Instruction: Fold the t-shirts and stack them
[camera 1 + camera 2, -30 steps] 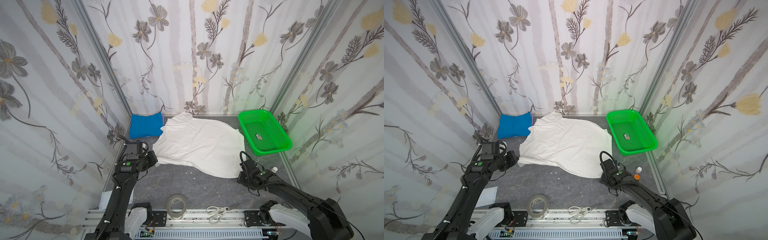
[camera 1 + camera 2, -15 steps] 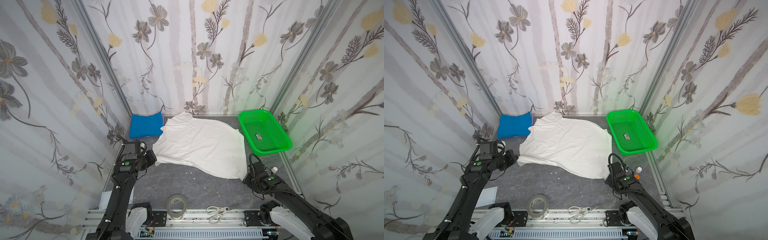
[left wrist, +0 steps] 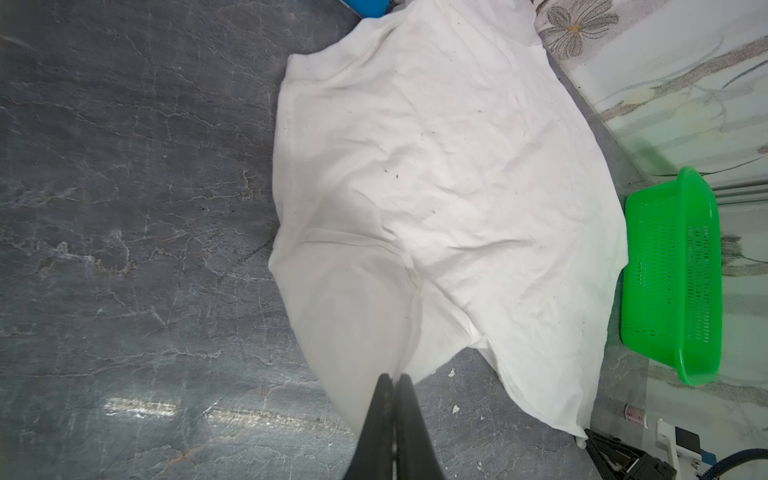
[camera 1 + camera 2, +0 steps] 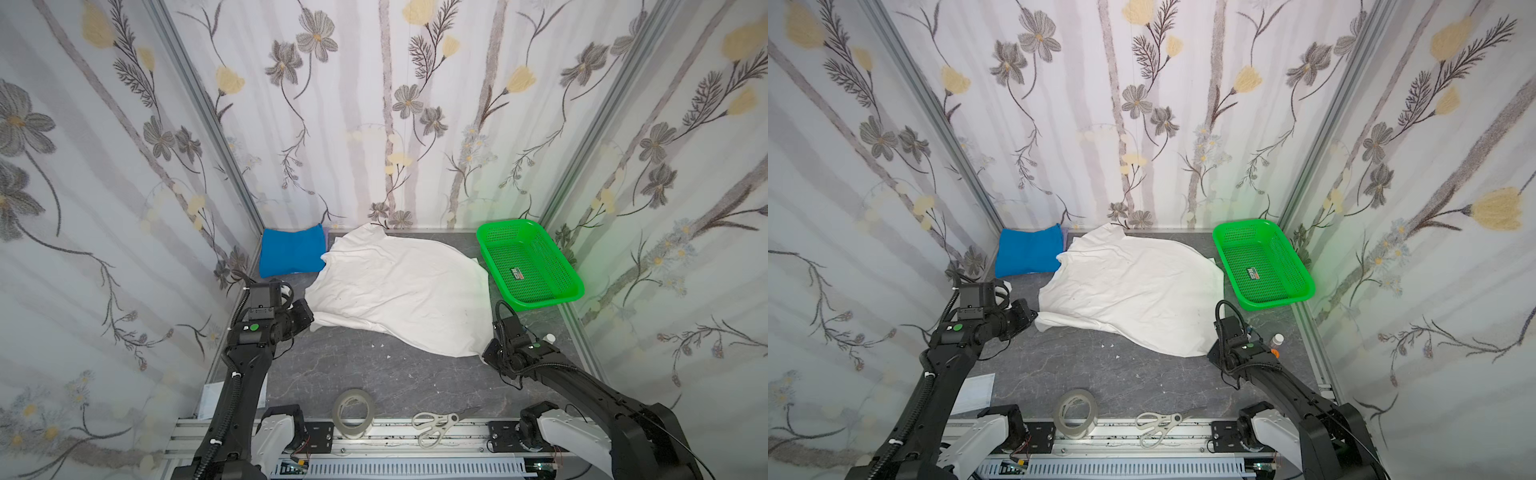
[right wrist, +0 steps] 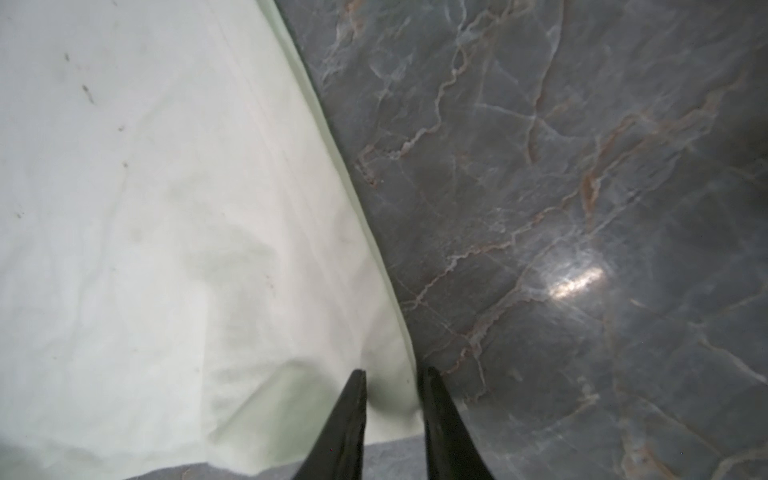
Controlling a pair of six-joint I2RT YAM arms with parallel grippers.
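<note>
A white t-shirt (image 4: 399,291) (image 4: 1133,291) lies spread on the grey marbled table, plain side up, so any print is hidden. A folded blue t-shirt (image 4: 291,251) (image 4: 1027,251) rests at the back left corner. My left gripper (image 3: 394,380) (image 4: 309,323) is shut on the white t-shirt's (image 3: 436,166) near left corner, and the cloth rises to its tips. My right gripper (image 5: 392,374) (image 4: 486,353) sits low at the near right corner of the white t-shirt (image 5: 145,208). Its jaws stand a little apart, with the puckered hem between them.
A green mesh basket (image 4: 536,303) (image 4: 1266,303) stands at the back right, close to the shirt's edge. A small bottle (image 4: 549,338) stands beside the right wrist. A tape roll (image 4: 353,411) and scissors (image 4: 440,422) lie at the front edge. Flowered walls close three sides.
The right arm moved a little to the right and partly back, staying at the shirt's near right corner. The left arm has barely moved.
</note>
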